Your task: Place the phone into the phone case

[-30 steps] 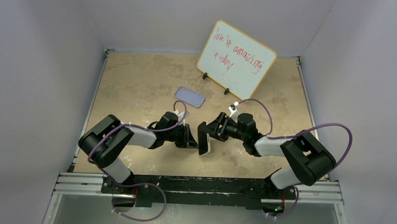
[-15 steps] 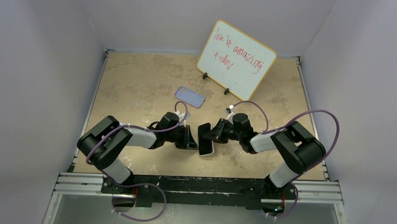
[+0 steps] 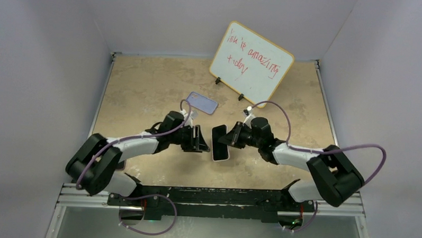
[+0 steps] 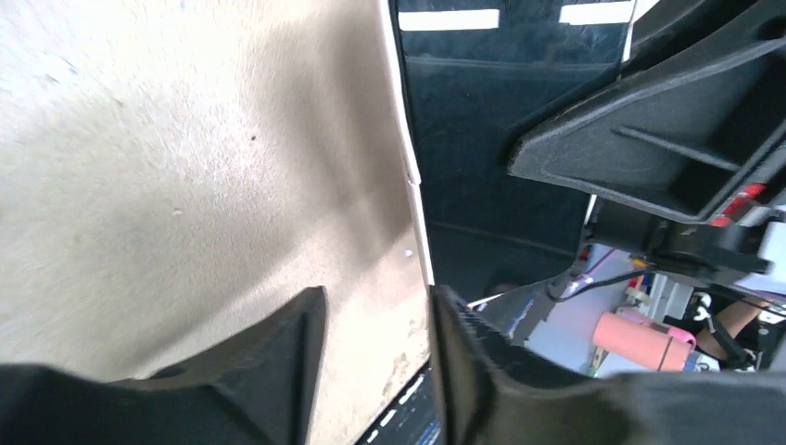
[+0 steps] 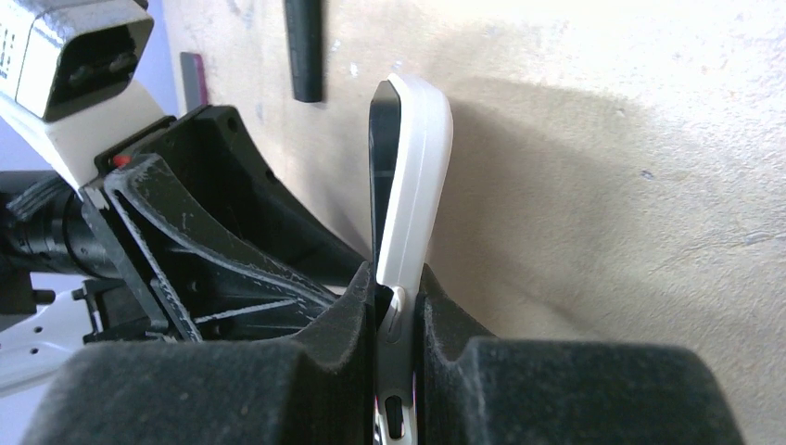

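One table is carrying everything, and one whiteboard with red writing is standing tilted at its far side. Two arms are reaching in toward each other on the near side of the whiteboard: the left arm is coming in from the whiteboard's near left, and the right arm from its near right.

One phone is being held on its edge, well apart from the whiteboard on its near side and slightly to its left. Its black screen is facing the left arm. One phone case is lying flat on the table near the whiteboard's lower left corner, between the whiteboard and the phone and touching neither.

Of the two grippers, the right gripper is clamping the phone's pale edge between its fingers. The left gripper is sitting just beside the phone's screen side with its jaws parted, and bare table is showing through the gap.
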Controlling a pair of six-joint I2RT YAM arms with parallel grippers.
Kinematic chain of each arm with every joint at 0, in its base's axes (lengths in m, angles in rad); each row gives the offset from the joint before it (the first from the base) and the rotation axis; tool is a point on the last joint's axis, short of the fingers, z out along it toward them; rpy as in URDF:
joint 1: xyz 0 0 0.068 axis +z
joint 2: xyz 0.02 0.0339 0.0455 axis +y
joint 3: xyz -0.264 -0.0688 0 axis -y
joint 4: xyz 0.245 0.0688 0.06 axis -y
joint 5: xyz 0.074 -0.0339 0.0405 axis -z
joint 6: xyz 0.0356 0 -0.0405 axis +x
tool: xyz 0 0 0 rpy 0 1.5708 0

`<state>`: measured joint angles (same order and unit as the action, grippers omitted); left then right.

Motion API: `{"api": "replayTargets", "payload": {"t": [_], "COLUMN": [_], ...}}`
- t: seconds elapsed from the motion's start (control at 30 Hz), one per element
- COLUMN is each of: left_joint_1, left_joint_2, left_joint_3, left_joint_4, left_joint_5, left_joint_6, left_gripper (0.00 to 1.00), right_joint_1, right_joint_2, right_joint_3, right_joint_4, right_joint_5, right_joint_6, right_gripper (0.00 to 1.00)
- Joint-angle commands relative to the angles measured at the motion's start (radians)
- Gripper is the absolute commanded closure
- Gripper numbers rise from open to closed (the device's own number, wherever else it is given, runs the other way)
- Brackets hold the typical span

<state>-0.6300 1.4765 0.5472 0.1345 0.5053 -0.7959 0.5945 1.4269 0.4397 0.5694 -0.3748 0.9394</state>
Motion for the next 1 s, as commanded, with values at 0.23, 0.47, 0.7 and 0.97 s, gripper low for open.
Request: {"api": "replayTargets", "payload": {"t": [0.23, 0.47, 0.7, 0.97], "left_joint_1": [0.095, 0.095, 0.093, 0.086], "left_joint_2": [-0.334, -0.348, -0.337, -0.281], "left_joint_3": [0.017, -0.032, -0.073, -0.103], "left_joint_4": [0.183, 0.356, 0.557, 0.740], "left_joint_5": [0.343, 0.388, 0.379, 0.367], "left_joint_6": [-0.085, -0.161, -0.298, -0.405], "left_gripper": [0.30, 0.28, 0.35, 0.47], "right_joint_1": [0.001, 0.002, 0.005, 0.027], "right_joint_2": [-0.321, -0.375, -0.356, -0.330], "right_joint_3": [-0.009, -0.023, -0.018, -0.047], "right_joint_4": [0.293, 0.444, 0.491, 0.511], "right_joint_5": [-0.055, -0.102, -0.144, -0.120], "right_joint_6": [0.141, 0.245, 0.269, 0.279], "right_gripper": [1.00, 1.00, 1.00, 1.00]}}
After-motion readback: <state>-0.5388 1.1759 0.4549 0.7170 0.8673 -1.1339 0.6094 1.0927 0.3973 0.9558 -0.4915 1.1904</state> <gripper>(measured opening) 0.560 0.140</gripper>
